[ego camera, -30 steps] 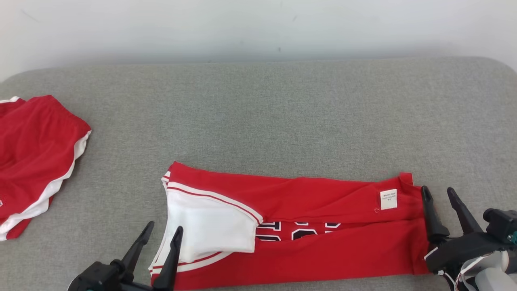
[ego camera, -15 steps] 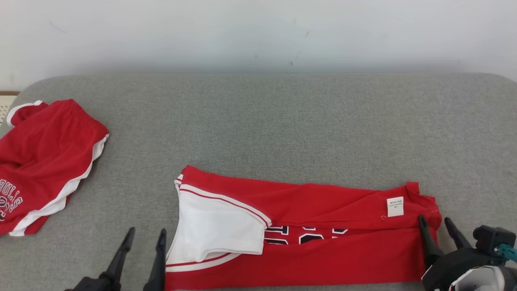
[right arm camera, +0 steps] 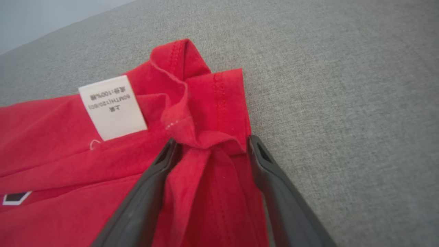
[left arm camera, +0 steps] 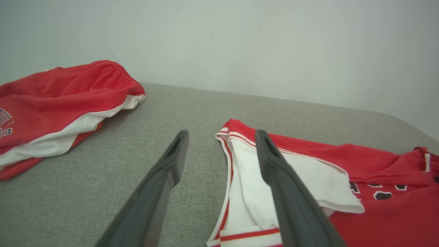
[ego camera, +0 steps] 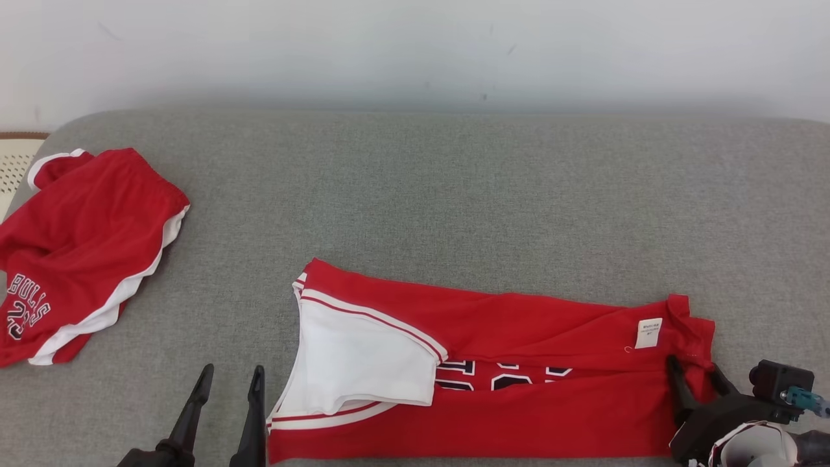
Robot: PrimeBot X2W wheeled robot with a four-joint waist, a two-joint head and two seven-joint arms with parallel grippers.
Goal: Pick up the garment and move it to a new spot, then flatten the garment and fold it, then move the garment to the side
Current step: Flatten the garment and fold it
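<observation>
Right wrist view: right gripper point(right arm camera: 212, 140), jaws parted, straddles the bunched hem of the garment point(right arm camera: 68, 164), label point(right arm camera: 111, 108) left of its fingers; left gripper point(left arm camera: 221, 133), equally parted, holds nothing.

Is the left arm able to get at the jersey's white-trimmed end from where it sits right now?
Probably yes. The left tool is open and sits just beside the jersey's white-trimmed end, with nothing between them. The red shorts lie well off to its other side.
</observation>
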